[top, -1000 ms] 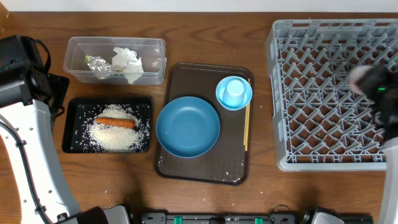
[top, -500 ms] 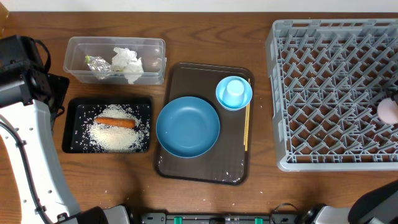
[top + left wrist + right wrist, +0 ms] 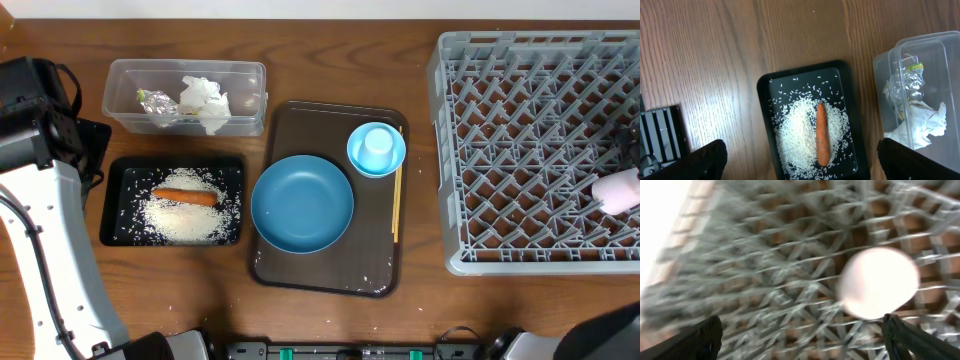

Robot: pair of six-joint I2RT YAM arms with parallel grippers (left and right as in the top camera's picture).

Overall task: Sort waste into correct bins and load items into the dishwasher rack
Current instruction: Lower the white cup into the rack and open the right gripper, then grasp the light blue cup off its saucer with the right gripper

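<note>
Hangs the right gripper wide apart, empty, over the large square grey plastic dishwasher rack. Just past it, shows the small white cup lying tipped among the pegs near the rack's right edge. Holds the left gripper wide apart too, empty, above the shallow black rectangular tray of loose white rice grains and a small orange carrot; beyond, the clear plastic rectangular tub.

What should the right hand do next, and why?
Probably lift the right hand away from the rack and move it toward the small blue bowl on the brown tray. The white cup already lies in the rack, free of the open hand; the big blue bowl and chopsticks also wait on the tray.
</note>
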